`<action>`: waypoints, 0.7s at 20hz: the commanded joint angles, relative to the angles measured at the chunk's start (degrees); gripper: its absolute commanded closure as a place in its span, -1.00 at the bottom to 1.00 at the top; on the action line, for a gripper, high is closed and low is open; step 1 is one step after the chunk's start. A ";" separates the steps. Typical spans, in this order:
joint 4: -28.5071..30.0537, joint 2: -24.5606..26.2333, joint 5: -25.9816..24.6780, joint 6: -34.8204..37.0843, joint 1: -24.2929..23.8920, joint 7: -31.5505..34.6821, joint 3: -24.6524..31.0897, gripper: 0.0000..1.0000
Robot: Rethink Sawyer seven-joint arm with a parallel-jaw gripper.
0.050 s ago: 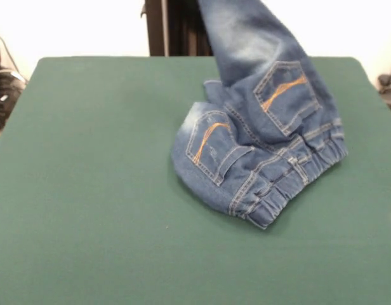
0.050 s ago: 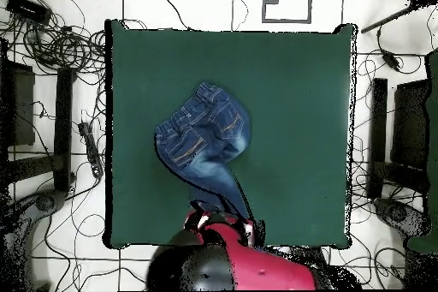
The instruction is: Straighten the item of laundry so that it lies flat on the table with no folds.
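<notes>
The item of laundry (image 1: 265, 140) is a small pair of dark blue jeans with orange-stitched back pockets. Its waistband and seat rest crumpled on the green table (image 1: 87, 190), right of centre. One leg rises steeply and leaves the front view at the top. In the overhead view the jeans (image 2: 201, 134) lie left of the middle of the table (image 2: 299, 92). The lifted leg runs to my gripper (image 2: 221, 218) at the end of the red arm. The gripper holds the leg's end up, and its fingers are hidden under the wrist.
The red and black arm (image 2: 235, 263) hangs over the table's edge nearest the base. Cables and dark stands (image 2: 51, 134) lie on the floor around the table. The jeans cover only a small part of the cloth top.
</notes>
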 commanded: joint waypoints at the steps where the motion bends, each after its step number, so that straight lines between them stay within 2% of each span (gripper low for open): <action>1: -3.41 3.93 -3.45 1.38 -5.69 -15.29 9.44 1.00; 8: -5.86 4.92 -5.11 2.22 -13.18 -21.05 14.94 1.00; 11: -5.80 6.40 -6.09 0.15 -16.30 -22.07 17.90 1.00; 14: -4.46 8.70 -7.03 -4.02 -18.33 -20.33 20.77 1.00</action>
